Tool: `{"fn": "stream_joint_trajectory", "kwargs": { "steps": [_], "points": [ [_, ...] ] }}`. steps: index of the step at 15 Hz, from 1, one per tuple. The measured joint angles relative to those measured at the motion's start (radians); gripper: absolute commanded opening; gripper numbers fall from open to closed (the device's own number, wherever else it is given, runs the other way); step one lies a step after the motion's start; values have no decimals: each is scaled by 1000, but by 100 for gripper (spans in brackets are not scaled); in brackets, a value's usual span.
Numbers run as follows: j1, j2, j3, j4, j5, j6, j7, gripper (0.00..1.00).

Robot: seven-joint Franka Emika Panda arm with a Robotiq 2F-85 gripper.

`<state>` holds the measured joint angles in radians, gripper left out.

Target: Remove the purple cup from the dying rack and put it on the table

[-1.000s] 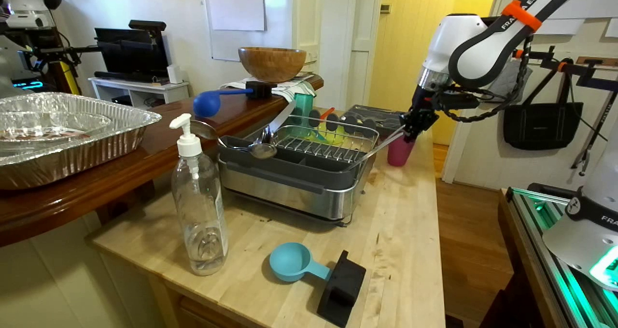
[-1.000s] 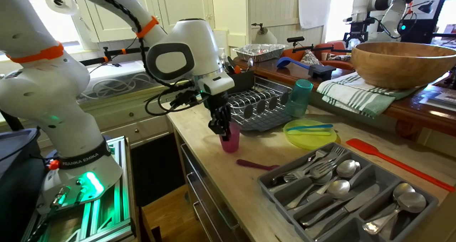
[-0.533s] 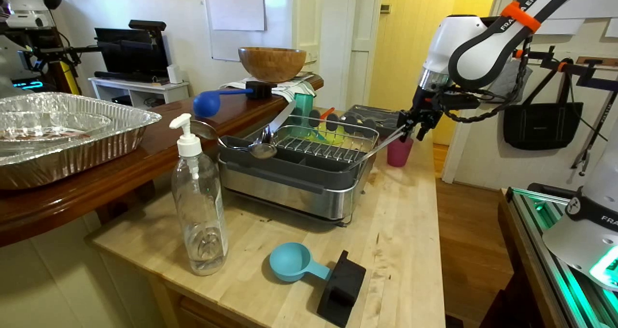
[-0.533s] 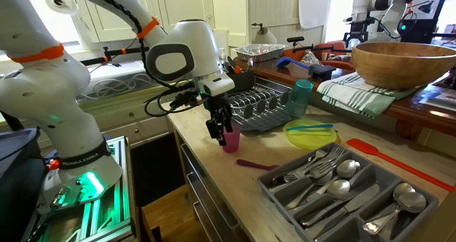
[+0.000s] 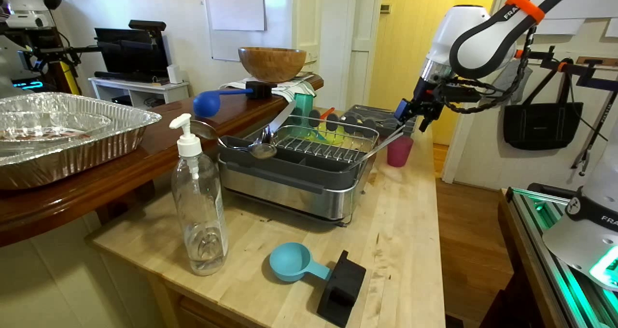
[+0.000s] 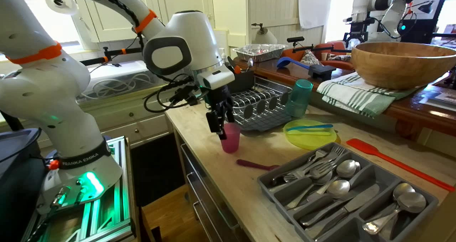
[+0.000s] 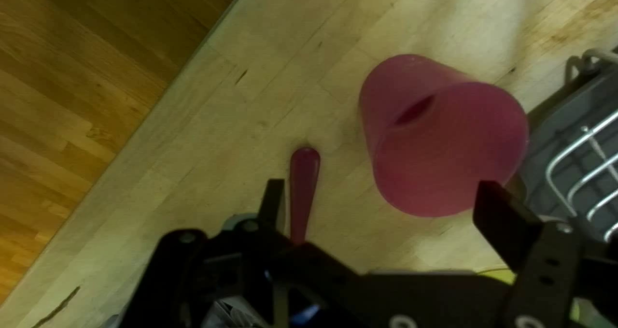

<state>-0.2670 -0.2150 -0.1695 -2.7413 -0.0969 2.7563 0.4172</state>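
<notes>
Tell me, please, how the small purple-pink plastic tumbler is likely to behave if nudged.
The tumbler is probably light for its size, as its walls look thin and translucent. It tapers to a narrower base, so a push near the rim might tip it. Its smooth, handleless side could prove slippery.

The gripper point(image 7: 383, 195) sits along the bottom with its jaws spread wide apart, and past the fingertips the purple cup point(image 7: 444, 142) stands on the pale wooden table point(image 7: 270, 108), its mouth toward the camera; the right-hand tip overlaps the cup's rim, though contact cannot be told. Near the opposite tip lies a slim magenta handle point(image 7: 304, 185). The dish rack point(image 7: 574, 142) edges in at right, wooden floor point(image 7: 72, 101) fills the left, and a yellow sliver point(image 7: 501, 274) shows below.
</notes>
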Motion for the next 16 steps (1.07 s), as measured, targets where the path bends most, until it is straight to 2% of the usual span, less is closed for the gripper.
{"fn": "stream_joint_trajectory", "kwargs": {
  "steps": [3, 7, 13, 16],
  "points": [
    [6, -44, 0, 1, 35, -58, -62, 100],
    [32, -124, -3, 31, 95, -225, -213, 100],
    [46, -211, -4, 104, 95, -427, -427, 100],
    [50, -232, -3, 125, 93, -480, -499, 100]
  ]
}}
